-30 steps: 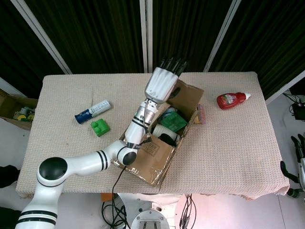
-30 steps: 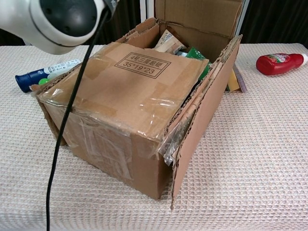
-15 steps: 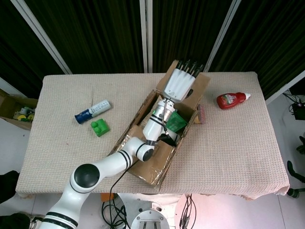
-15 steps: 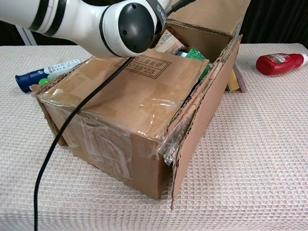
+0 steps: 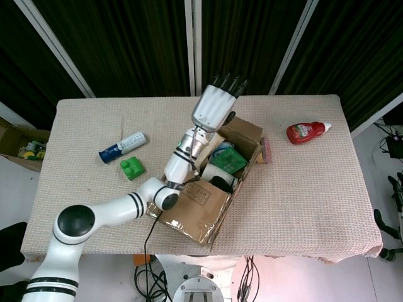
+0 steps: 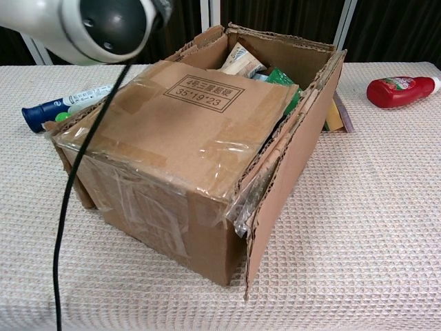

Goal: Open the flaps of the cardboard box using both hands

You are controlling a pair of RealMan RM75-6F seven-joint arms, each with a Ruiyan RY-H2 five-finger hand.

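Note:
The cardboard box (image 5: 201, 200) sits mid-table, and its contents, such as a green packet (image 5: 228, 160), show through the open far half. Its near flap (image 6: 186, 117) lies flat over the top under clear tape. The right side flap (image 6: 289, 179) hangs outward. The far flap (image 5: 242, 131) leans back at the far end. My left hand (image 5: 216, 106) hovers above the box's far left corner with its fingers stretched out and apart, holding nothing. The left arm's elbow (image 6: 103, 24) fills the chest view's top left. Of my right hand only a dark sliver (image 5: 399, 185) shows at the right edge.
A red ketchup bottle (image 5: 306, 131) lies to the right of the box. A blue-and-white tube (image 5: 121, 148) and a green block (image 5: 131, 168) lie to its left. A flat pinkish item (image 5: 267, 151) rests against the box's right side. A black cable (image 6: 65, 207) dangles in front of the box.
My left hand is back near where it started. The far flap, upright in the chest view before, now sits lower at the box's far rim.

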